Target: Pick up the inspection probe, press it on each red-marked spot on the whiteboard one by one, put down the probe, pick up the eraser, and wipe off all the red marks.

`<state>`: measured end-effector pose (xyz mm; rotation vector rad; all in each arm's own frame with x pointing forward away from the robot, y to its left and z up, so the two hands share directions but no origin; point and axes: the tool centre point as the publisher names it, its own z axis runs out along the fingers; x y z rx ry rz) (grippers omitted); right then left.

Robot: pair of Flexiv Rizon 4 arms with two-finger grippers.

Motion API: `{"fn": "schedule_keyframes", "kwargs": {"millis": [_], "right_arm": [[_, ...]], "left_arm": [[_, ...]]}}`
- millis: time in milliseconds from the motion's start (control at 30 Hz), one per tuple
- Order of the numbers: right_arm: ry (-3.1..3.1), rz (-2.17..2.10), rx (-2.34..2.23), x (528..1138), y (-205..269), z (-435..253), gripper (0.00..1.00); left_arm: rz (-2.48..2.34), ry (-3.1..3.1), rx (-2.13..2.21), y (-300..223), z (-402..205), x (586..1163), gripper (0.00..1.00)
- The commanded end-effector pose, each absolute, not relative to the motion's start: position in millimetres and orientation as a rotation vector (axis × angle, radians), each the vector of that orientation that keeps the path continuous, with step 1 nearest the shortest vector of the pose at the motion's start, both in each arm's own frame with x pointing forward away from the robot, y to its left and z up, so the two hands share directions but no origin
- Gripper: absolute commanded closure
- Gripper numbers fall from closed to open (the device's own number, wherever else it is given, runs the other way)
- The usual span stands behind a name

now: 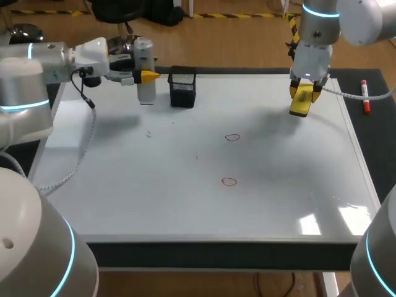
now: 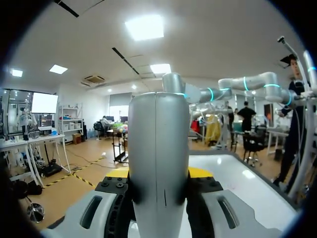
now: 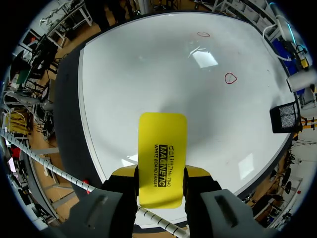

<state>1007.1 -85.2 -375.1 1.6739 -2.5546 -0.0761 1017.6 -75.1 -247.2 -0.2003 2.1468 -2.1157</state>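
my left gripper (image 1: 147,77) pinches the probe (image 1: 146,93) upright at the board's (image 1: 185,210) far left. my right gripper (image 1: 304,91) pinches the eraser (image 1: 300,106) over the far right. far mark (image 1: 232,137) and near mark (image 1: 229,181) sit mid-board.

Probe (image 1: 145,69): grey cylinder, upright, clamped in L gripper (image 1: 147,77) at whiteboard (image 1: 185,204) 10 o'clock. Eraser (image 1: 301,101): yellow block w/ black print, clamped in R gripper (image 3: 161,171) over 2 o'clock corner. 2 small red marks, open loops: one (image 1: 232,137) near centre, other (image 1: 229,181) toward 6 o'clock.
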Motion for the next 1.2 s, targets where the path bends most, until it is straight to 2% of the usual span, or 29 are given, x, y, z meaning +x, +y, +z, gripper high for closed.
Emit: {"fn": "schedule_keyframes", "kwargs": {"millis": [33,500,1200], "right_arm": [[-2.551,-0.072,1.676,1008,-86,-374,1.00],[-2.551,-0.072,1.676,1008,-86,-374,1.00],[-2.551,-0.072,1.676,1008,-86,-374,1.00]], "left_arm": [[-2.010,2.024,-0.386,-64,-248,1013,1.00],[-1.975,1.963,-0.486,-40,-263,1028,1.00],[-1.955,1.928,-0.520,-34,-263,1026,1.00]]}}
